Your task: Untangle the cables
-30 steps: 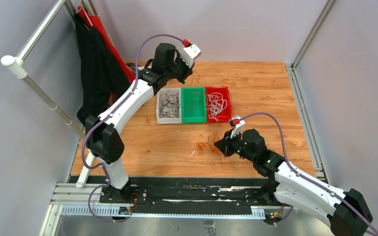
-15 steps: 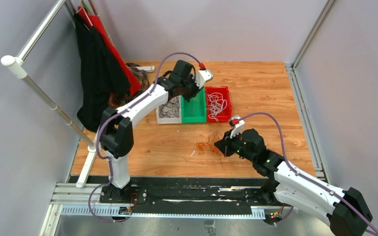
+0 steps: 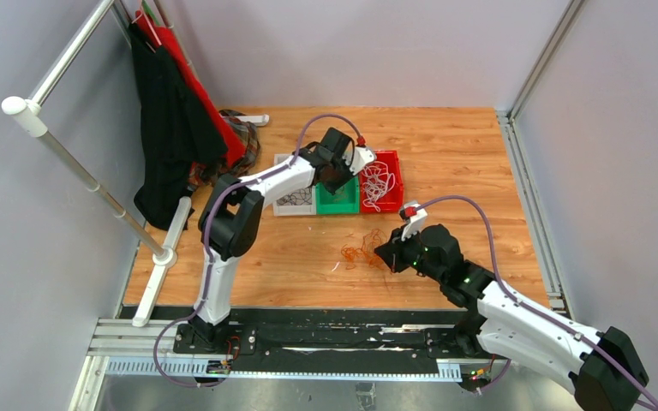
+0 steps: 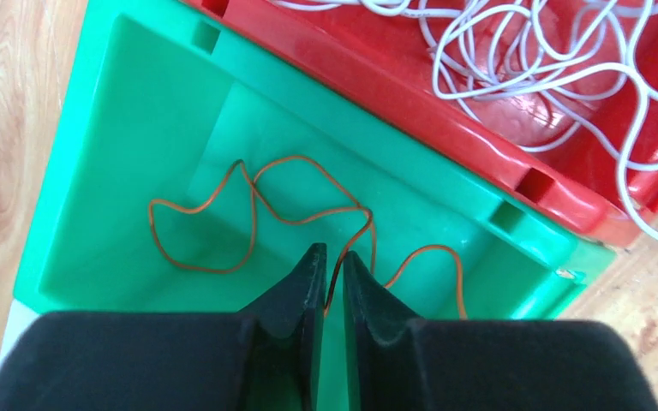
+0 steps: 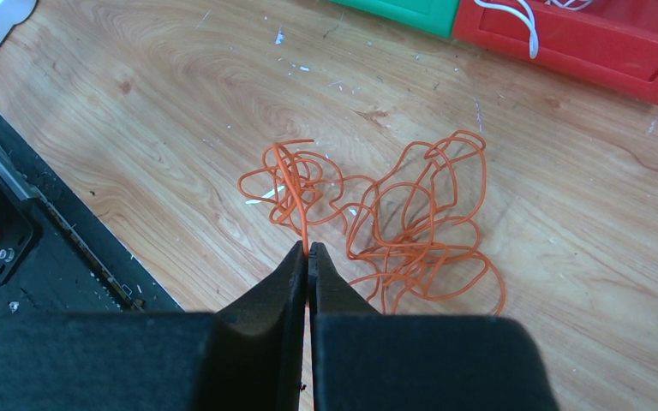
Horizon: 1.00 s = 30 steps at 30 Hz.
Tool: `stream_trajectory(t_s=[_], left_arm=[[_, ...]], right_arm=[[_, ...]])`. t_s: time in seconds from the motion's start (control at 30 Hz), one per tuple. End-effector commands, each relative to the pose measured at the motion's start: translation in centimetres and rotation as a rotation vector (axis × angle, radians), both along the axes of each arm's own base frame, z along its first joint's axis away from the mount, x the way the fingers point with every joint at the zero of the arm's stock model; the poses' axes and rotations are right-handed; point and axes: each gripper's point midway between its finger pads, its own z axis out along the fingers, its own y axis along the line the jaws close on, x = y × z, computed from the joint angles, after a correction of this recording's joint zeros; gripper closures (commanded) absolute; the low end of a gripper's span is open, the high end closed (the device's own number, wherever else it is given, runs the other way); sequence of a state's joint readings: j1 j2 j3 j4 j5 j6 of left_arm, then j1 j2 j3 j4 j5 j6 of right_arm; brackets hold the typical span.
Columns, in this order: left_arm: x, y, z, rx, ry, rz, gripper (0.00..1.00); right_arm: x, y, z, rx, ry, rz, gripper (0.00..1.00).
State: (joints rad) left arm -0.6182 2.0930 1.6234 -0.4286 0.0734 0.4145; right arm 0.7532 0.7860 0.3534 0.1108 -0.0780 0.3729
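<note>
From above, my left gripper (image 3: 345, 177) hangs over the green bin (image 3: 337, 205), far of centre. My right gripper (image 3: 380, 254) sits low at the orange tangle (image 3: 360, 253) on the table's near half.

Left wrist: jaws a sliver apart, with one orange strand (image 4: 251, 214) threaded loosely between them and lying in the bin.

Right wrist: jaws together, pinching a loop at the tangle's near-left edge. The wire looks light, springy and snag-prone, so I judge a free outer loop the best hold.

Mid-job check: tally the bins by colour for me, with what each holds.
Red bin: 1, holding white cables
Green bin: 1, holding one orange cable
Clear bin: 1, holding black cables
Total: 3 bins; an orange tangle lies loose on the table.
</note>
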Motion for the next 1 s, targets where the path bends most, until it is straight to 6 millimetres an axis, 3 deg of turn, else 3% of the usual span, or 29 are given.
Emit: stream_trajectory(t_s=[0.0, 0.1, 0.2, 0.27, 0.4, 0.57, 0.63, 0.73, 0.83, 0.97], left_arm=[[1.1, -0.8, 1.8, 0.012, -0.039, -0.017, 0.78], [0.2, -0.7, 4.3, -0.015, -0.022, -0.043, 0.57], [-1.9, -0.8, 7.6, -0.071, 0.015, -0.107, 0.18], [-3.8, -0.9, 9.8, -0.101, 0.049, -0.168, 0.00], [-8.2, -1.0, 14.4, -0.185, 0.105, -0.306, 0.02], [-15.3, -1.9, 16.8, -0.380, 0.282, -0.443, 0.01], [-18.0, -2.3, 16.7, -0.432, 0.362, -0.495, 0.00], [-20.0, -2.6, 15.1, -0.423, 0.425, -0.532, 0.02], [-20.3, -2.8, 13.6, -0.415, 0.463, -0.549, 0.07], [-20.6, -3.0, 13.1, -0.421, 0.419, -0.674, 0.12]], right_arm=[[0.3, 0.4, 0.9, 0.006, -0.015, -0.004, 0.99], [0.4, 0.5, 1.3, 0.015, -0.021, 0.001, 1.00], [0.4, 0.8, 1.9, 0.025, -0.029, 0.008, 0.99], [0.5, 1.0, 2.2, 0.030, -0.033, 0.012, 0.99], [0.8, 1.3, 3.1, 0.040, -0.045, 0.016, 0.99], [1.3, 2.3, 4.9, 0.068, -0.068, 0.040, 0.99], [1.5, 2.8, 5.6, 0.079, -0.076, 0.054, 0.99], [1.3, 3.6, 6.7, 0.105, -0.088, 0.095, 0.99], [1.1, 4.1, 7.4, 0.114, -0.099, 0.131, 0.99], [0.5, 4.9, 7.9, 0.126, -0.101, 0.190, 0.99]])
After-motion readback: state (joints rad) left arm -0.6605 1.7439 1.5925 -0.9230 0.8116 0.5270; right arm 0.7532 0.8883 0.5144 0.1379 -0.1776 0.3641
